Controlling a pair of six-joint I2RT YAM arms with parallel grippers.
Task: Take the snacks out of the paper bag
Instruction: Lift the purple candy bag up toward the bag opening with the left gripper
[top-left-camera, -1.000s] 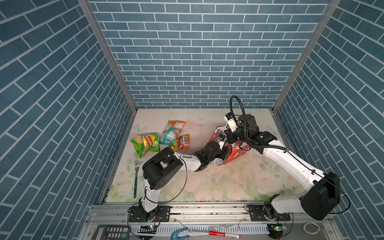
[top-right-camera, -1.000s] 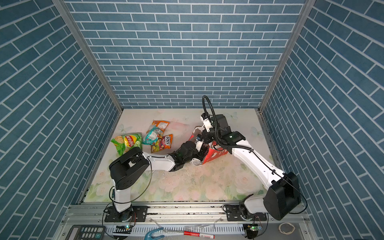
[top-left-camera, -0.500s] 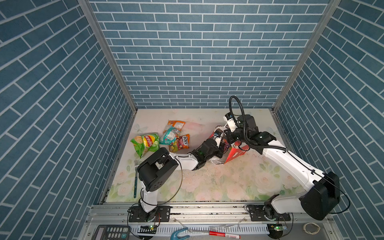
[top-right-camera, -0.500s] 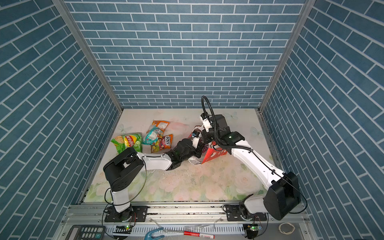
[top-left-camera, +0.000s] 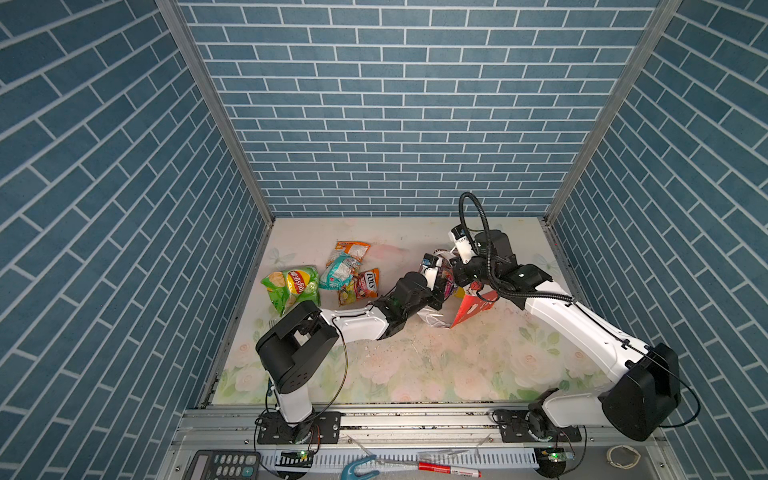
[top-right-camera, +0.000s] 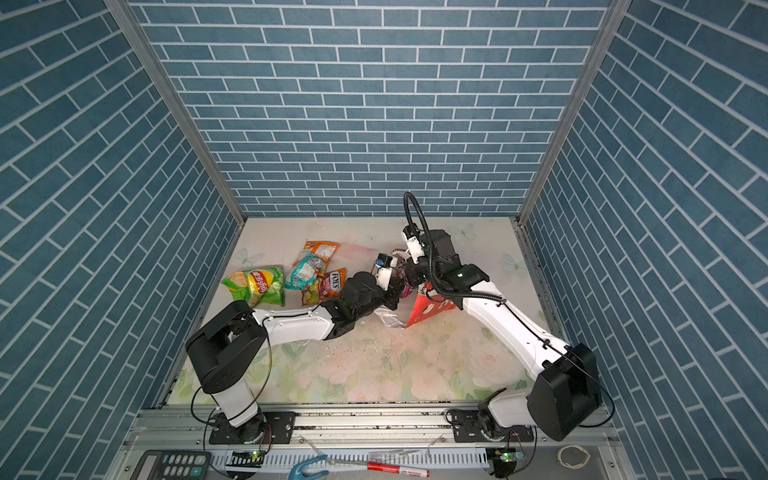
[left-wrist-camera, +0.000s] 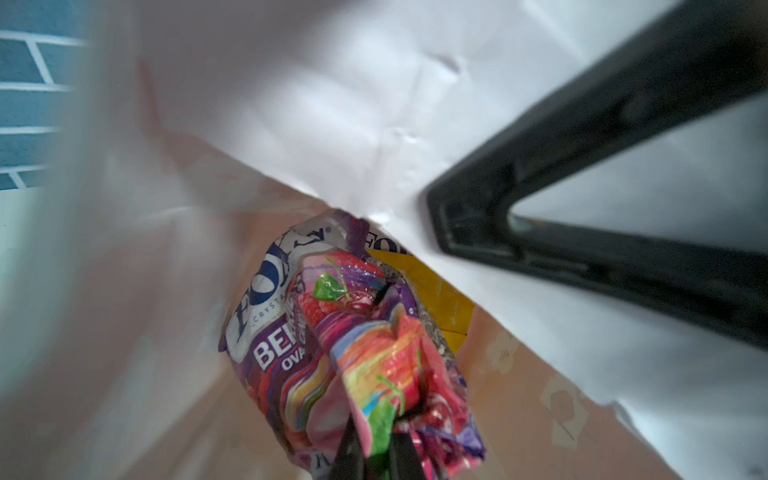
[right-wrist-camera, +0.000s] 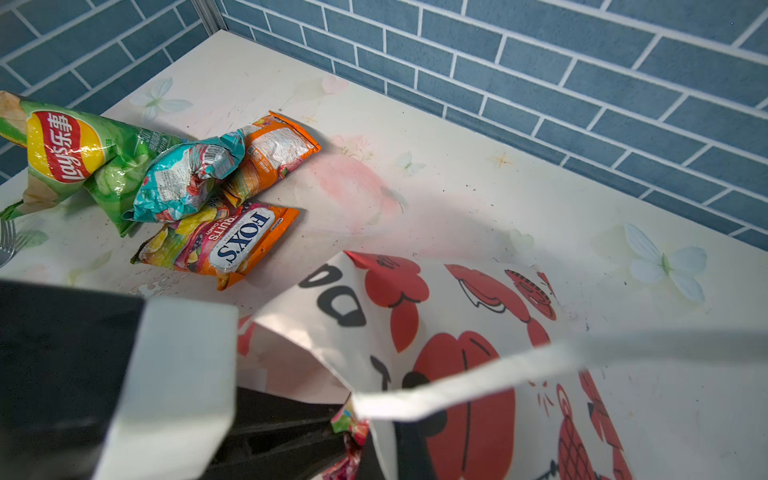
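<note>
The paper bag (top-left-camera: 471, 309) (top-right-camera: 428, 311), white with red prints, lies tilted at the back right with its mouth toward the left. My right gripper (right-wrist-camera: 380, 444) (top-left-camera: 461, 276) is shut on the bag's rim (right-wrist-camera: 457, 386). My left gripper (left-wrist-camera: 376, 440) (top-left-camera: 444, 282) reaches into the mouth, shut on a crumpled purple FOX'S packet (left-wrist-camera: 291, 353). A yellow packet (left-wrist-camera: 432, 291) lies deeper inside. Several snacks lie on the table to the left: a green Lay's bag (top-left-camera: 293, 284) (right-wrist-camera: 75, 153), a teal packet (top-left-camera: 338, 272), an orange-white packet (top-left-camera: 351, 250) and an orange FOX'S bag (top-left-camera: 365, 284).
A fork (right-wrist-camera: 6, 245) lies near the table's left edge. Blue brick walls (top-left-camera: 395, 124) close in the table on three sides. A calculator (top-left-camera: 224, 463) and a red marker (top-left-camera: 449, 469) sit on the rail below the front edge.
My left arm has lifted its gripper a little, its elbow swinging left, with the purple packet still gripped. The right arm and the bag have hardly moved.
</note>
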